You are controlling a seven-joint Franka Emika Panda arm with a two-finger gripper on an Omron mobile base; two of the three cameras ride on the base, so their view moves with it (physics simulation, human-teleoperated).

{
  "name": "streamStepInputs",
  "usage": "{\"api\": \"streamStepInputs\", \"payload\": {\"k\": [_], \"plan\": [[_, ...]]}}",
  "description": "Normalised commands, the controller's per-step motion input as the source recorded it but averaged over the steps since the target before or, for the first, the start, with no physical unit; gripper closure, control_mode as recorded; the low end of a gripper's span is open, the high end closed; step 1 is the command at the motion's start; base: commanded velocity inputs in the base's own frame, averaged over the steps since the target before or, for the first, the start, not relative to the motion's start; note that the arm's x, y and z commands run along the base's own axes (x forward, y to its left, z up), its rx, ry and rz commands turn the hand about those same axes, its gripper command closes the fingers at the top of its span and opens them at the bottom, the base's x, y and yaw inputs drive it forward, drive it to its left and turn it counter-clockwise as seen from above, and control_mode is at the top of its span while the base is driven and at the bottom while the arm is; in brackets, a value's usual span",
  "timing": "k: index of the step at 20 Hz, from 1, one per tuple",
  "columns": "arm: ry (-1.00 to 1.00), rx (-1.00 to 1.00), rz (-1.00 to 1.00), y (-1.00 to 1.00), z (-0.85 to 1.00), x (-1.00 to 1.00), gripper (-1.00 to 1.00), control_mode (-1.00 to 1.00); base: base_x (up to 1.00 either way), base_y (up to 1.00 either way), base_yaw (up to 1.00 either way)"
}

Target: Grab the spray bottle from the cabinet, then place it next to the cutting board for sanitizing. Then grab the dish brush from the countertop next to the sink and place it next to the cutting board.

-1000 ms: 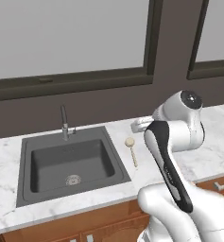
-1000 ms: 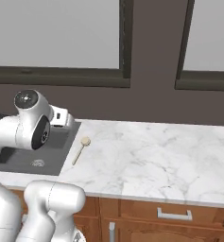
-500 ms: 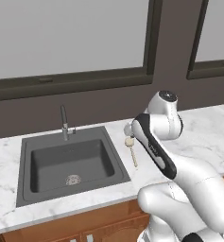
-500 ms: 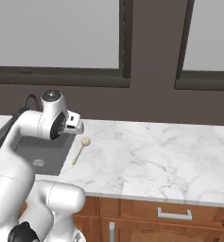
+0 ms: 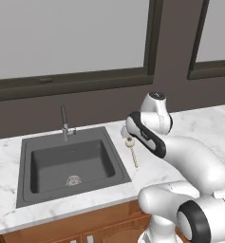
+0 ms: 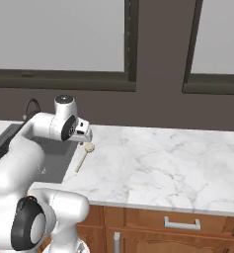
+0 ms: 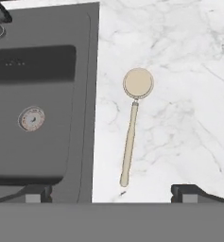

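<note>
Shifted slightly closer to the brush over the last second, now in a hover over the white marble desk (image 6: pixel 153 163) beside the dark grey rectangular sink (image 5: pixel 66 163). Pincer (image 7: pixel 111 191) wide, holding nothing, pointing down. Directly below and between its tips: the small dish brush (image 7: pixel 132 123) with round pale tan head and pale tan handle, lying flat on the desk, handle end nearest the pincer, head farther out, sink edge just to one side. Points to the second half of the task, brush pick-up next. Likely still needs a further descent before closing on the handle.
</note>
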Motion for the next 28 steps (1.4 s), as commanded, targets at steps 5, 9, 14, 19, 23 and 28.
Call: {"api": "streamStepInputs", "payload": {"k": [5,9,14,19,23,28], "plan": [[0.09,-0.02,0.0,0.0,-0.45,0.28,-1.0,-1.0,0.0,0.0,0.0],[0.12,-0.02,0.0,0.0,-0.62,0.21,-1.0,-1.0,0.0,0.0,0.0],[0.04,-0.03,0.0,0.0,-0.57,0.08,-1.0,-1.0,0.0,0.0,0.0],[0.0,-0.04,0.0,0.0,-0.5,0.09,-1.0,-1.0,0.0,0.0,0.0],[0.01,-0.02,0.0,0.0,-0.33,0.18,-1.0,-1.0,0.0,0.0,0.0],[0.03,0.0,0.0,0.0,-0.17,0.34,-1.0,-1.0,0.0,0.0,0.0]]}}
